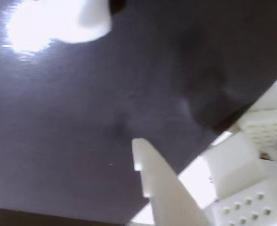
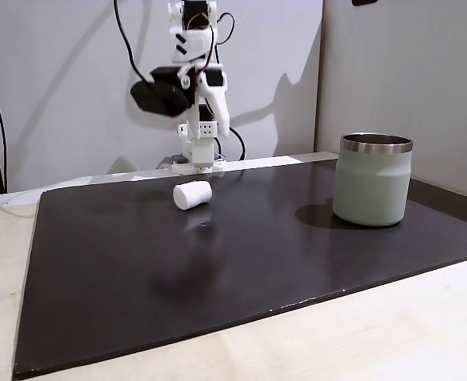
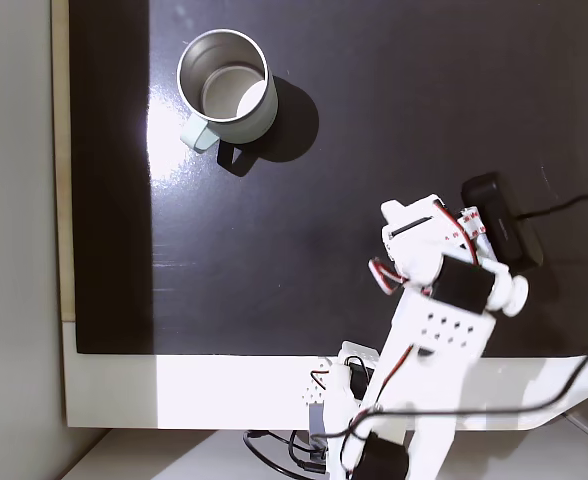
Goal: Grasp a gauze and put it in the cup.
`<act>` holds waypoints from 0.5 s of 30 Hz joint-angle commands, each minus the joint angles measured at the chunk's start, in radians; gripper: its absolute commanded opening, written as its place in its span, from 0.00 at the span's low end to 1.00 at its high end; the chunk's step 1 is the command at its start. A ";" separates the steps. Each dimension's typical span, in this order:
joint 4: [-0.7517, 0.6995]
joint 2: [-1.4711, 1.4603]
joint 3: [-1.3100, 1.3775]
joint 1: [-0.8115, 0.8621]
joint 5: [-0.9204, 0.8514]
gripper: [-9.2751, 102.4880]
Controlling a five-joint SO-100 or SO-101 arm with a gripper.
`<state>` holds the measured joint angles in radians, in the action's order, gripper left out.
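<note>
The gauze (image 2: 192,194) is a short, soft-looking white cylinder lying on its side. In the wrist view it appears as a blurred white form (image 1: 92,19) at the top edge, partly merged with a bright glare patch. The cup (image 2: 372,181) is a wide, handled mug with a matte pale sage-green wall and a polished steel rim. In the fixed view from above, the cup (image 3: 261,108) shows a bare metal interior.

The surface (image 2: 241,270) is a dark, smooth mat with a slight sheen that reflects light. It lies on a pale wood-tone top (image 2: 360,341). Plain light-grey walls (image 2: 59,87) stand behind, and black cables hang down beside the arm.

The arm (image 2: 198,87) is built of white plastic parts with a perforated bracket and a black camera body at the wrist. It is raised above the rear of the mat. In the wrist view the gripper (image 1: 63,174) has its jaws spread wide: one tapered white finger (image 1: 157,179) stands at lower centre and the edge of the other sits at the left border. Nothing is held between them.

In the side fixed view the gauze rests on the mat in front of the arm base, below the raised wrist and clear of it. The cup stands upright well to the right of the gauze in that view.
</note>
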<state>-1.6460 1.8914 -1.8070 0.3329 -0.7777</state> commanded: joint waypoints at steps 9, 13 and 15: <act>0.058 -0.204 0.078 0.146 -0.124 0.38; 0.103 -0.298 0.092 0.156 -0.117 0.38; 0.124 -0.328 0.092 0.158 -0.115 0.38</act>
<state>-1.5493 1.5815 -1.7717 0.4801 -0.8989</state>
